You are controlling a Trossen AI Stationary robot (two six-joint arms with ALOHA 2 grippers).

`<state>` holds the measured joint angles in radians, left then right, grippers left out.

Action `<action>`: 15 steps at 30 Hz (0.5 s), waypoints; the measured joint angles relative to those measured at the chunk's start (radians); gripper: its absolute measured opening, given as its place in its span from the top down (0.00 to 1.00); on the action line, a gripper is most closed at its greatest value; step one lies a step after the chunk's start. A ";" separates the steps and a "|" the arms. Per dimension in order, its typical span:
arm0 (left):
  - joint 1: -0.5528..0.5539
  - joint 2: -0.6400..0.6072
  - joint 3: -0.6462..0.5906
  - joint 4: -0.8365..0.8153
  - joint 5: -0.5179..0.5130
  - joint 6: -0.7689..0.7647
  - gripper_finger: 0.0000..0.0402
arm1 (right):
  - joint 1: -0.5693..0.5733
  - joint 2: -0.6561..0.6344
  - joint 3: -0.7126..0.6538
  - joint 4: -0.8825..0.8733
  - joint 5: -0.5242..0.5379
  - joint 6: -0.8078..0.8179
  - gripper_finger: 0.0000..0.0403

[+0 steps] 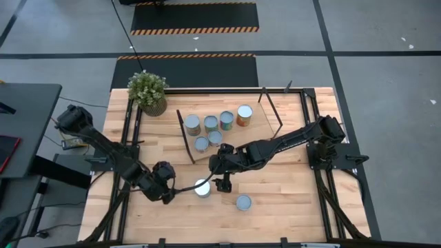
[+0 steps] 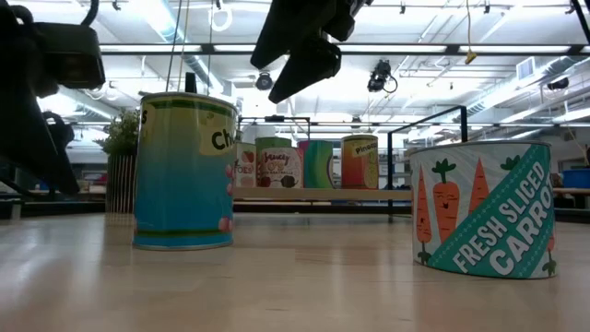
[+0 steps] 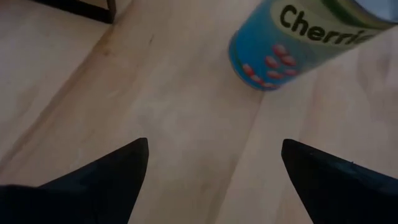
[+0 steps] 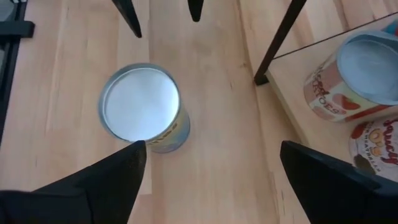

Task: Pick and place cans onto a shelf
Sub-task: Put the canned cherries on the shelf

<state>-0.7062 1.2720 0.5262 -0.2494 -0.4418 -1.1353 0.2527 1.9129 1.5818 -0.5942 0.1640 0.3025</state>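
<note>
High view: six cans stand on the shelf [image 1: 265, 132], four in a far row (one at [image 1: 244, 115]) and two nearer [image 1: 201, 143]; the shelf is held a little above the bench [image 1: 289, 193] by its black frame ends. Two more cans stand on the bench: a white-topped cherry can [image 1: 202, 188] between the two tools, and a carrot can [image 1: 243, 202] alone toward the near edge. The left tool [image 1: 178, 191] reaches in just beside the cherry can; the right tool [image 1: 222, 184] hangs just on that can's other side, its arm stretched across the shelf's near edge. A plant [image 1: 147, 91] sits at the bench's far left corner. Low view: the cherry can [image 2: 184, 171] stands upright on the left, the carrot can [image 2: 481, 209] on the right and closer to the camera, with shelf cans [image 2: 360, 162] in a row behind them; a dark tool [image 2: 300, 41] hangs above, clear of everything. Left wrist view: the left tool's fingers [image 3: 102, 180] are spread apart with bare bench between them, and the cherry can [image 3: 292, 40] stands ahead of them, untouched. Right wrist view: the right tool's fingers [image 4: 96, 183] are spread apart above the bench, the cherry can [image 4: 143, 107] upright just ahead of one finger, and a shelf corner with two cans [image 4: 357, 74] off to the side.
</note>
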 joint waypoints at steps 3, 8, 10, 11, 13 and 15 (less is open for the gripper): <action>0.000 0.022 0.000 0.021 -0.033 -0.037 0.07 | 0.001 0.000 -0.018 0.007 -0.002 0.009 0.05; 0.003 0.093 0.000 0.124 -0.088 -0.076 0.07 | 0.015 0.000 -0.079 0.069 -0.029 -0.001 0.04; 0.003 0.130 0.000 0.190 -0.108 -0.084 0.07 | 0.020 0.002 -0.110 0.092 -0.030 -0.021 0.03; 0.003 0.149 0.000 0.220 -0.118 -0.088 0.07 | 0.021 0.002 -0.124 0.117 -0.030 -0.031 0.03; 0.003 0.184 0.000 0.285 -0.132 -0.094 0.07 | 0.022 0.001 -0.160 0.189 -0.038 -0.034 0.03; 0.003 0.214 0.000 0.343 -0.147 -0.102 0.07 | 0.022 0.001 -0.191 0.243 -0.052 -0.039 0.03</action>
<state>-0.7033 1.4858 0.5262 0.0941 -0.5885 -1.2372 0.2746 1.9141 1.3906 -0.3515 0.1118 0.2632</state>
